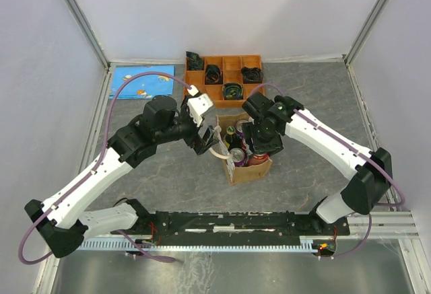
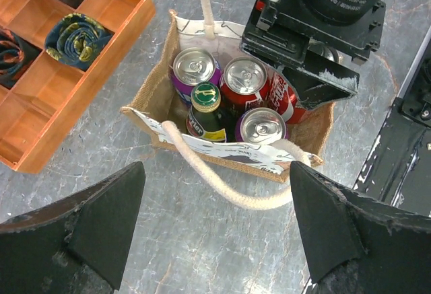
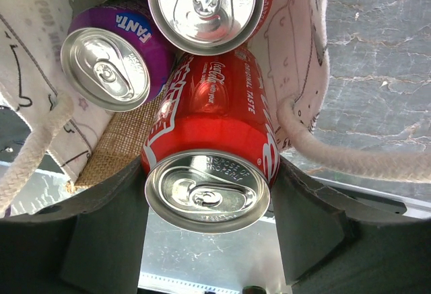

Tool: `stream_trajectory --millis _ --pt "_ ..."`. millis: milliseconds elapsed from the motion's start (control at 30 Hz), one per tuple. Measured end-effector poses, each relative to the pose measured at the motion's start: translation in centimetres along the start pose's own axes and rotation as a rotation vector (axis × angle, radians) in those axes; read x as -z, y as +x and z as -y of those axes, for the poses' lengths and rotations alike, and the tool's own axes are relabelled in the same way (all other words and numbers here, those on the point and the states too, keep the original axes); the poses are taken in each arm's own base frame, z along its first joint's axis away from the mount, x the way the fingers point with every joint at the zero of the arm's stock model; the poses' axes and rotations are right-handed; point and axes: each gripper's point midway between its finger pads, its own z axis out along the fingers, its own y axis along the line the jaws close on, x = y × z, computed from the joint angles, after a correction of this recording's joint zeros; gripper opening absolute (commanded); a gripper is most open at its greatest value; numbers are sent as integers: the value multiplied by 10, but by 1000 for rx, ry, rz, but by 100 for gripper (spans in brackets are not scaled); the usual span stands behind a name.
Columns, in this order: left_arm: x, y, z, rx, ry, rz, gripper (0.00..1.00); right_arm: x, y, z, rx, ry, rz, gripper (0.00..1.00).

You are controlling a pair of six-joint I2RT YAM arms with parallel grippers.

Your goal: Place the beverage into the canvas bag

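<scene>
Closest to your right wrist lens is the silver top of the red Coca-Cola can (image 3: 207, 173). The right gripper (image 3: 207, 203) is clamped on it, one dark finger pressed against each side of the can. The can's long axis runs away from that camera, roughly in line with the fingers, with its base end pointing down into the canvas bag (image 2: 151, 99).

From the left wrist view the can leans rather than stands. Its lower end is inside the bag mouth, at the corner on the right arm's side. It rests against an upright red can (image 2: 244, 79) and sits just beside a purple Fanta can (image 2: 260, 127). A second Fanta can (image 2: 194, 68) and a green bottle (image 2: 206, 109) fill the rest.

Your left gripper (image 2: 215, 193) hovers on the bag's opposite side with its fingers wide apart and empty, above the near rope handle (image 2: 229, 198).

The beverage looks almost placed. I'd judge that the next step is for the right hand to release it.
</scene>
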Motion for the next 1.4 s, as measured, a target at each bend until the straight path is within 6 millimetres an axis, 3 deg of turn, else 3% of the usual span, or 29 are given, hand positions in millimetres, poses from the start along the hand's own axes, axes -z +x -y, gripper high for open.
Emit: stream_trajectory --millis 767,1400 --pt "-6 9 -7 70 -19 0 93 -31 5 2 34 83 18 0" --pt "-12 15 1 75 34 -8 93 -8 -18 -16 17 27 109 0"
